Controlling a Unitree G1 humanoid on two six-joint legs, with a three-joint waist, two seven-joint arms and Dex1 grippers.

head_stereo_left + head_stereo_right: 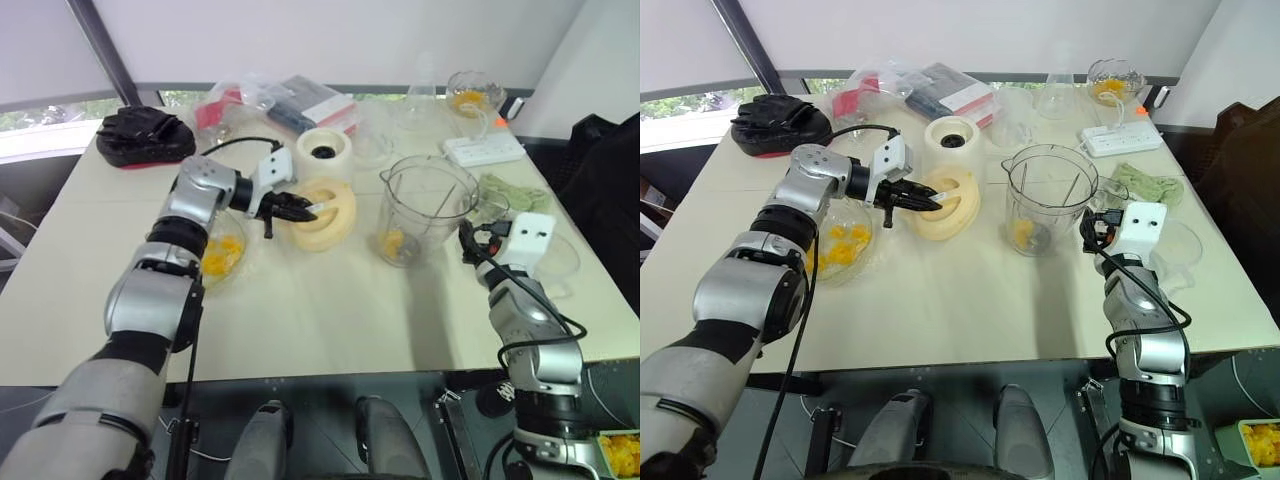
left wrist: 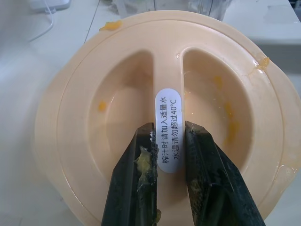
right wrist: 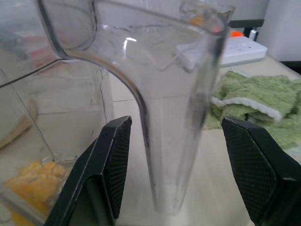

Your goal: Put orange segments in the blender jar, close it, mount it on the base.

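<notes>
left end effector (image 1: pixel 300 209): your fingers are clamped on the centre ridge of the cream lid (image 1: pixel 325 213); lid tilted, held clear of the bench (image 1: pixel 330 310).
right end effector (image 3: pixel 174 165): jaws spread wide, the handle (image 3: pixel 174 122) of the blender jar (image 1: pixel 425 208) stands between them, not gripped yet.
blender jar: upright mid-bench, orange segments (image 1: pixel 394 243) at its bottom, mouth uncovered.
base (image 1: pixel 324 149): behind the lid, well apart from the jar.
key relation: handle runs vertical, dead ahead of your right end effector; jar sits just right of the lid, so your left arm carries the lid rightward and up over the rim.
risk: lid looks slick with juice.
</notes>
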